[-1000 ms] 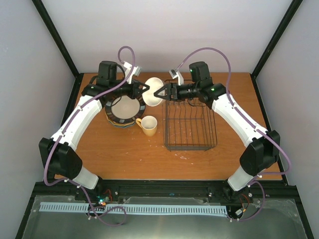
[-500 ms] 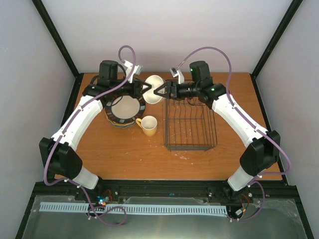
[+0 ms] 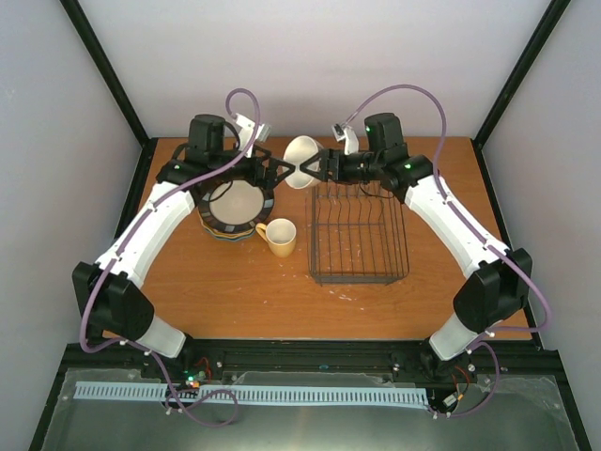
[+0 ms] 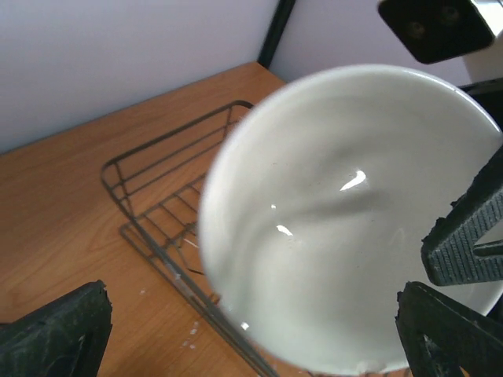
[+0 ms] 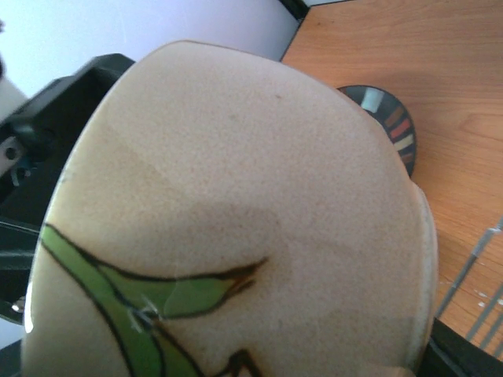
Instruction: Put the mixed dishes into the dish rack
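Note:
The small cream bowl [image 3: 302, 148] hangs in the air at the back left corner of the dish rack [image 3: 358, 240], and my right gripper [image 3: 315, 169] is shut on its rim. In the right wrist view the bowl's outside [image 5: 236, 196], cream with a green leaf, hides the fingers. My left gripper [image 3: 280, 172] stands open just left of the bowl. In the left wrist view its fingers spread wide either side of the white inside [image 4: 346, 212], apart from it. The yellow mug [image 3: 279, 237] stands upright left of the rack. The plates [image 3: 235, 202] lie stacked under the left arm.
The wire rack [image 4: 157, 228] holds no dishes that I can see. Black frame posts stand at the table's back corners, and a pale wall closes the back. The stack's coloured rim [image 5: 389, 122] shows past the bowl in the right wrist view.
My left gripper has opened and let go of the bowl. The right gripper keeps hold of it and has shifted it slightly right and back.

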`<state>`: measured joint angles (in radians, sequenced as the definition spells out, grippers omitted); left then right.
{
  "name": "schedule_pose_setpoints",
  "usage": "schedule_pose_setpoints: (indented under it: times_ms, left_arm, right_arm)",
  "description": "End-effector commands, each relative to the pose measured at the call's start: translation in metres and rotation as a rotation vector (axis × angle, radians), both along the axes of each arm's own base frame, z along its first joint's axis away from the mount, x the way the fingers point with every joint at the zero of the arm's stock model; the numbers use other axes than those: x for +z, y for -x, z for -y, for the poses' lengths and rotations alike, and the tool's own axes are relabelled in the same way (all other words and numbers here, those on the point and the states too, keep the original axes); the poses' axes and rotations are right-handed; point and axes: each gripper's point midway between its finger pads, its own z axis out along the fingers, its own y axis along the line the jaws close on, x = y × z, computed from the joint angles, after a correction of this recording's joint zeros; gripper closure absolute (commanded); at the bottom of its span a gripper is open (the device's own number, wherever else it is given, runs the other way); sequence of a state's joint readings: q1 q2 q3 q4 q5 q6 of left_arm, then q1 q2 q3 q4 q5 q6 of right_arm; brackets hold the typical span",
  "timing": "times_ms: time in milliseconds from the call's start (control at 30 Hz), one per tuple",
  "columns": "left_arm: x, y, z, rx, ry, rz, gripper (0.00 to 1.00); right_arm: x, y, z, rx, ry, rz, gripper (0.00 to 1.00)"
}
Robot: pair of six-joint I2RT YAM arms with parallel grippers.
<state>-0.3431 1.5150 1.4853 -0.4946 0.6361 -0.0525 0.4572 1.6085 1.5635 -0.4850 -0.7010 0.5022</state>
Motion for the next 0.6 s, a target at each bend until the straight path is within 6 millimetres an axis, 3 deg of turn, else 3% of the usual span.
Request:
schedule_pose_setpoints:
  times_ms: [0, 167, 333, 433, 567]
  left_arm:
    - [0.037, -0.001, -0.017, 0.103, -0.037, 0.160, 0.00]
    - [0.035, -0.012, -0.049, 0.285, -0.139, 0.212, 0.00]
    - [0.019, -0.013, -0.083, 0.437, -0.248, 0.239, 0.00]
    - [0.005, -0.010, -0.096, 0.490, -0.293, 0.236, 0.00]
    - [-0.013, -0.005, -0.111, 0.550, -0.338, 0.216, 0.00]
  right_arm:
    - [0.052, 0.003, 0.021, -0.047, 0.027, 0.186, 0.97]
    - [0.052, -0.002, 0.059, -0.176, 0.262, 0.252, 0.97]
    - [0.051, 0.001, 0.121, -0.345, 0.613, 0.307, 0.97]
    - [0.043, 0.012, 0.155, -0.429, 0.841, 0.326, 0.97]
    - [0.012, 0.031, 0.171, -0.455, 1.124, 0.334, 0.97]
